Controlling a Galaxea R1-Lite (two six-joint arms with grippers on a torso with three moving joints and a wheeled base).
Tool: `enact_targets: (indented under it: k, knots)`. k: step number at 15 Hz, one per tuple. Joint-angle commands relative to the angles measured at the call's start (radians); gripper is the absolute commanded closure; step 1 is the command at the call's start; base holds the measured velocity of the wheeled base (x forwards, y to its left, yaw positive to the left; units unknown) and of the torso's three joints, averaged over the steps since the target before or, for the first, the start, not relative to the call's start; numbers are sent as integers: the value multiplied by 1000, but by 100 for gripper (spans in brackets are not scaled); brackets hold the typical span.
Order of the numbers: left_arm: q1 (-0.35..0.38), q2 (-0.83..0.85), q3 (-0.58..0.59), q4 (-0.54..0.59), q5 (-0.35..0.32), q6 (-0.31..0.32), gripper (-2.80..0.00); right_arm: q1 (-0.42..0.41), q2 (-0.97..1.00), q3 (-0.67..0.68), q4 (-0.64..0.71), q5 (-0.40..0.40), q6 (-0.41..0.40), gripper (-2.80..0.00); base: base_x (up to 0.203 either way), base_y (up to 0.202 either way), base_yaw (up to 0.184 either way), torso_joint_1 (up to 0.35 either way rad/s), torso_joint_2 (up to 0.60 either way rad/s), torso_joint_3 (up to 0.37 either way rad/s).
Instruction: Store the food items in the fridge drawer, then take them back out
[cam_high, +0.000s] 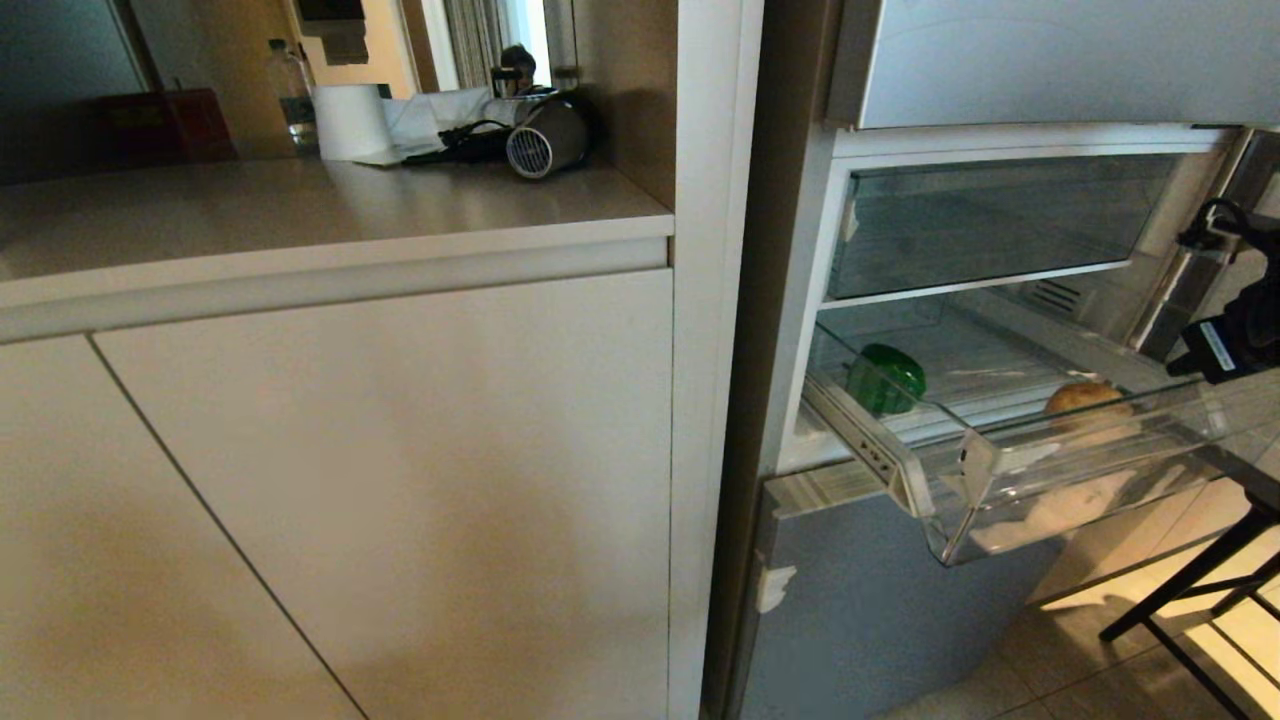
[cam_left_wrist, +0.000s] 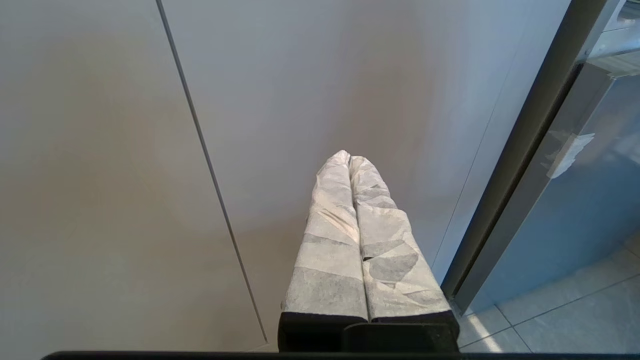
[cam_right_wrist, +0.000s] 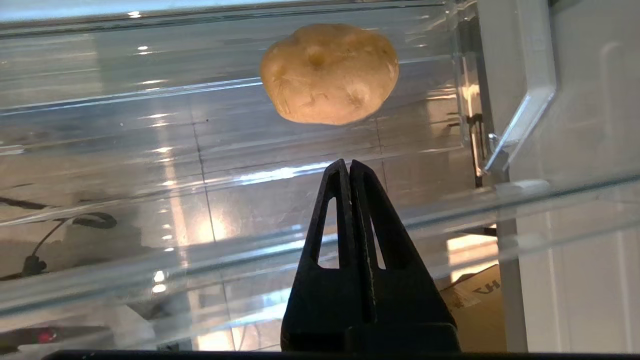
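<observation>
Right tool (cam_right_wrist: 349, 165) is clenched on nothing, its black fingers pressed together and aimed at the potato (cam_right_wrist: 330, 74) from over the fridge drawer (cam_high: 1000, 470), past the top edge of its clear front wall. We judge the main risk to be the closed tips: if we drive straight on, unless the fingers open first they would only shove the potato along the ribbed floor. The potato lies near the drawer's front right corner, the bell pepper (cam_high: 886, 378) well apart by its left wall. Our right arm reaches in from the right edge of the head view. Left tool (cam_left_wrist: 349, 159), also clenched, hangs parked before the cabinet door (cam_left_wrist: 100, 175).
</observation>
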Motion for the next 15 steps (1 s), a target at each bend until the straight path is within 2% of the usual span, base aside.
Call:
enact_targets:
  k: [1,6,15]
  knots:
    - [0,0,9,-1,0,0,0,0,31,-5,3,0,-5,0,0,0,0,0,0,0]
    - [1,0,9,-1,0,0,0,-24,19,19,9,-1,-13,0,0,0,0,0,0,0]
    - [1,0,9,-1,0,0,0,-77,-132,186,9,1,-61,0,0,0,0,0,0,0]
